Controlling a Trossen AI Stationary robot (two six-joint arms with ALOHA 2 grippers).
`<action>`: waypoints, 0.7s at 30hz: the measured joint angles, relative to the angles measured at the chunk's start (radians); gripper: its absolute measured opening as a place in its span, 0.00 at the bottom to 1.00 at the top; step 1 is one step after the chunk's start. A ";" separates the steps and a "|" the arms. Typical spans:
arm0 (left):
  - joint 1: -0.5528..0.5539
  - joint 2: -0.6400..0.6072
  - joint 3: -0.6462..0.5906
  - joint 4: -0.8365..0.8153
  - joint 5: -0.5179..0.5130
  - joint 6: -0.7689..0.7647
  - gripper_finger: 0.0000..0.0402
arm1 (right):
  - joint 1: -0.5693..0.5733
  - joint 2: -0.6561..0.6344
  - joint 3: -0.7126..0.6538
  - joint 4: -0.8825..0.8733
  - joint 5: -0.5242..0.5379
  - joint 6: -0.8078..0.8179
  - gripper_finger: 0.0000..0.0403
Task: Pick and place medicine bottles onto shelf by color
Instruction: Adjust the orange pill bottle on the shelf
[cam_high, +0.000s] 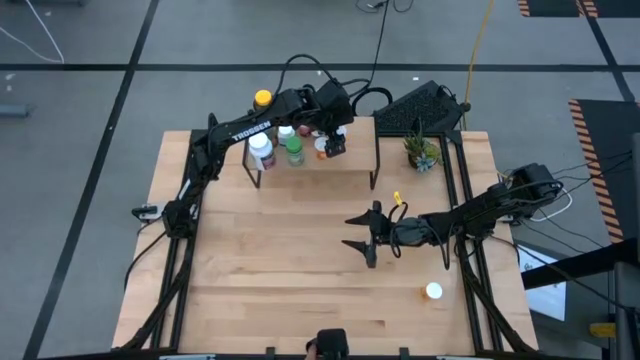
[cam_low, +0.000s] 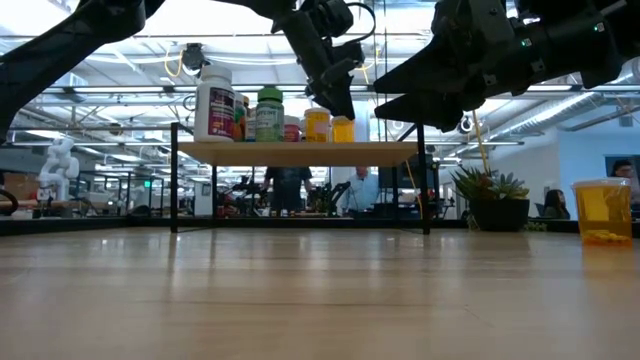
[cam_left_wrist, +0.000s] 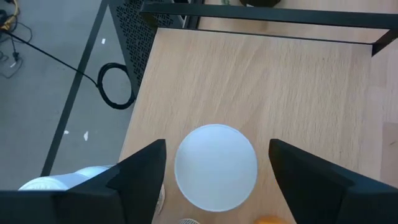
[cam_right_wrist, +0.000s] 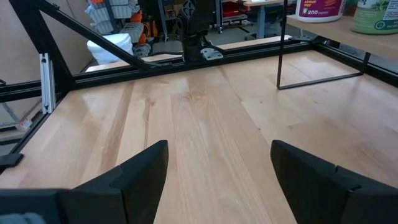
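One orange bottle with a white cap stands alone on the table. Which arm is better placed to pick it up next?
The right. The right gripper, open and empty, hovers near the orange bottle. The left gripper is open over the shelf, around a white-capped bottle.

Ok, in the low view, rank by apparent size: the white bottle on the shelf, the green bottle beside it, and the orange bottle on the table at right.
1. Orange bottle on the table, widest.
2. White bottle, tallest but narrower.
3. Green bottle, smallest.
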 joint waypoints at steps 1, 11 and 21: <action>0.000 0.000 0.000 0.000 0.000 0.000 0.72 | 0.000 0.000 0.000 0.000 0.000 0.000 0.69; -0.016 -0.011 0.000 -0.033 -0.040 0.027 0.74 | 0.000 0.000 0.000 -0.008 0.000 -0.001 0.69; -0.097 -0.085 0.001 -0.044 -0.188 0.120 0.73 | 0.000 0.000 0.000 -0.023 0.000 -0.001 0.69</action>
